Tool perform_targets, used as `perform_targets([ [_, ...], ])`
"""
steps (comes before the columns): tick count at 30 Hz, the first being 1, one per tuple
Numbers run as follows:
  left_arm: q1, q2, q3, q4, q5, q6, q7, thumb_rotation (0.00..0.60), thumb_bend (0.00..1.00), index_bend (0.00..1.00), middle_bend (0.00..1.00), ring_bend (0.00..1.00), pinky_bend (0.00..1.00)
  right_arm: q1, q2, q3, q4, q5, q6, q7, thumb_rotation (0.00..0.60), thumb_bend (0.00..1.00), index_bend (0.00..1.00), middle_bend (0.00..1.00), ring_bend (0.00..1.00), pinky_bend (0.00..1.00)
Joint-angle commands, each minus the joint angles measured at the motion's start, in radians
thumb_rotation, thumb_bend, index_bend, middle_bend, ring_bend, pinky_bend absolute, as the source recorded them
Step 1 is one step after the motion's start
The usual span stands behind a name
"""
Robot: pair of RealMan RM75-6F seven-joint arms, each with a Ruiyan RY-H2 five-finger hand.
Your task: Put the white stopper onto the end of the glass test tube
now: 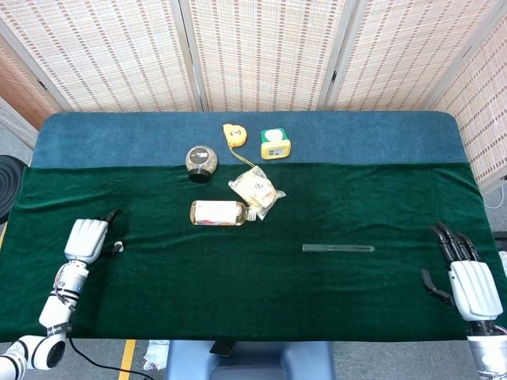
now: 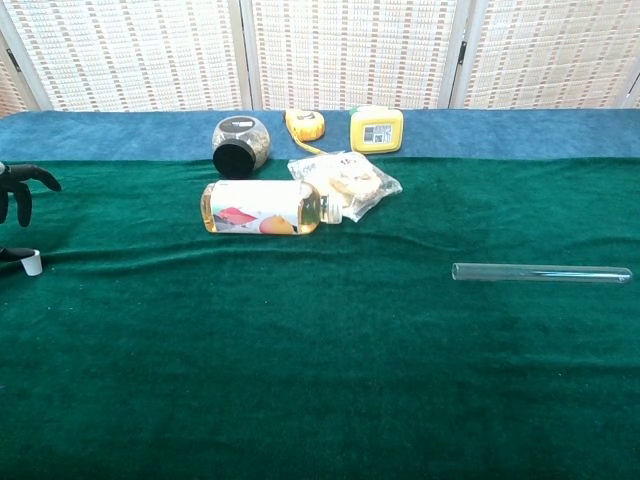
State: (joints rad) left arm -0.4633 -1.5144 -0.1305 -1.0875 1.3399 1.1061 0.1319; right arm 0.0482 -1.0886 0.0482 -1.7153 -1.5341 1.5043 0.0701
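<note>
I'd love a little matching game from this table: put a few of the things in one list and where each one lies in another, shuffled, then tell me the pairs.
Things:
1. glass test tube
2. white stopper
3. bottle
4. yellow tape measure

Places:
A. on the blue cloth at the back
B. at the far left, by the left hand
C. alone on the green cloth, toward the right
D. on its side on the green cloth, beside a snack packet

Pairs: 1-C, 2-B, 3-D, 4-A

No legible text anywhere.
</note>
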Motion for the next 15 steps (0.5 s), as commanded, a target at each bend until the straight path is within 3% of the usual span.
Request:
perform_targets([
  [1,0.000,0.002,0.000,-0.004,-0.001,0.002,0.002,0.600,0.15,0.23,0.51,0.51,0.63,-0.001,0.000,0.000,0.000,0.000,0.001,-0.001,0.600,0.49,0.03,0.06,0.13,0.09],
  [15,0.008,0.032,0.011,-0.057,-0.002,0.023,0.032,0.600,0.15,0.22,0.51,0.50,0.63,-0.001,0.000,0.002,0.002,0.000,0.003,0.003,0.600,0.49,0.03,0.06,0.13,0.09],
])
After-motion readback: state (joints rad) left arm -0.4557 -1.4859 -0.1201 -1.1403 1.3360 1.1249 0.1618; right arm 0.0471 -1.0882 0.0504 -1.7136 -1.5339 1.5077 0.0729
